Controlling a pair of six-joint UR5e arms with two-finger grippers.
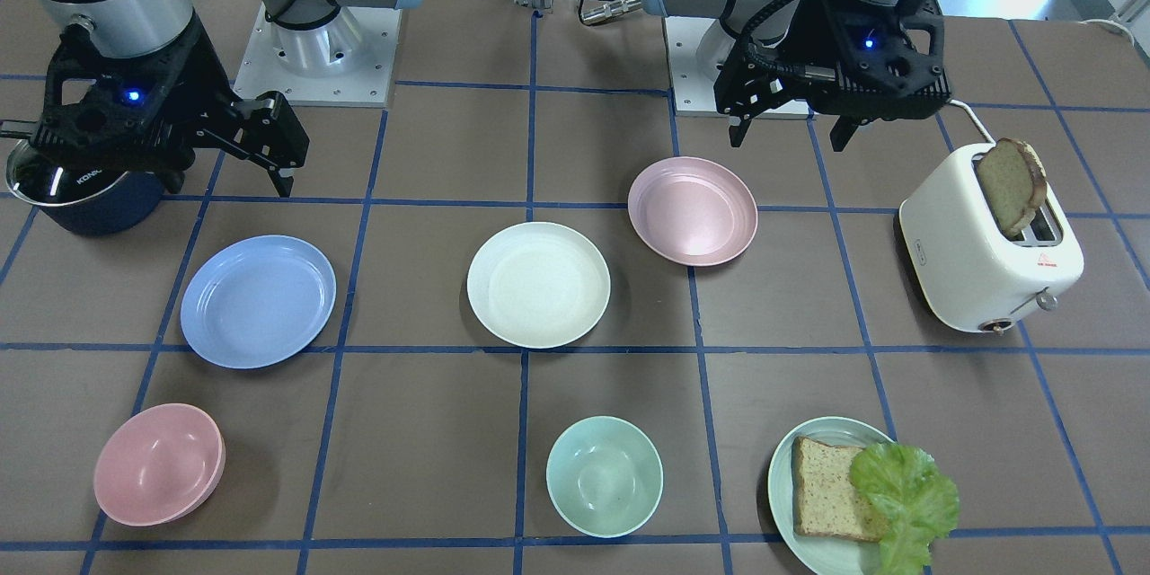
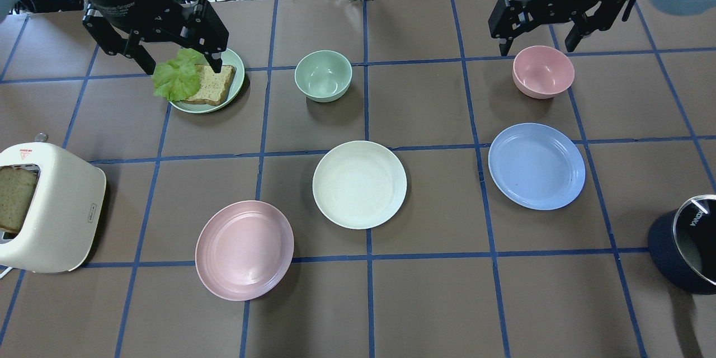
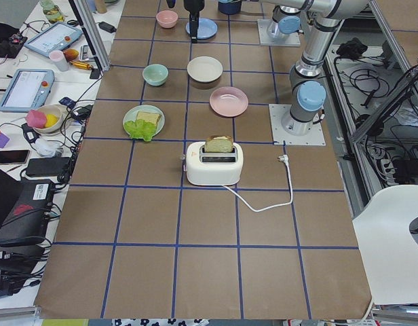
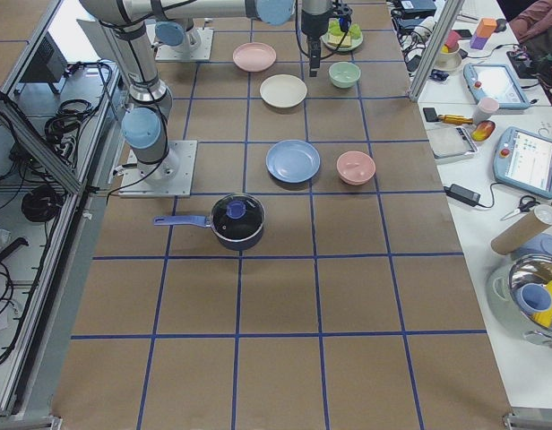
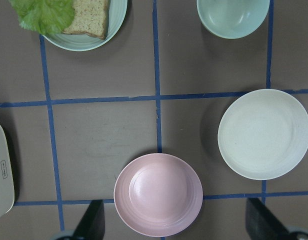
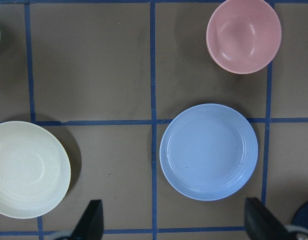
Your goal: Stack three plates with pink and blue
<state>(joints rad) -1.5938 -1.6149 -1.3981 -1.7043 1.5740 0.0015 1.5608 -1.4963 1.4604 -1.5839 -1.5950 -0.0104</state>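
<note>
Three plates lie apart on the brown table. The cream-white plate (image 2: 359, 184) is in the middle, the pale pink plate (image 2: 244, 250) is to its near left, and the light blue plate (image 2: 537, 166) is to its right. My left gripper (image 2: 182, 64) is open and empty. It hangs high, and its wrist view shows the pink plate (image 5: 158, 194) just below it and the cream plate (image 5: 264, 134) to the right. My right gripper (image 2: 536, 47) is open and empty, high above the blue plate (image 6: 209, 151).
A white toaster (image 2: 47, 207) with a bread slice stands at the left edge. A pale green plate (image 2: 238, 67) holds bread and lettuce at the far left. A mint bowl (image 2: 323, 75) and a pink bowl (image 2: 543, 71) stand further back. A dark lidded pot (image 2: 685, 243) sits at the right edge.
</note>
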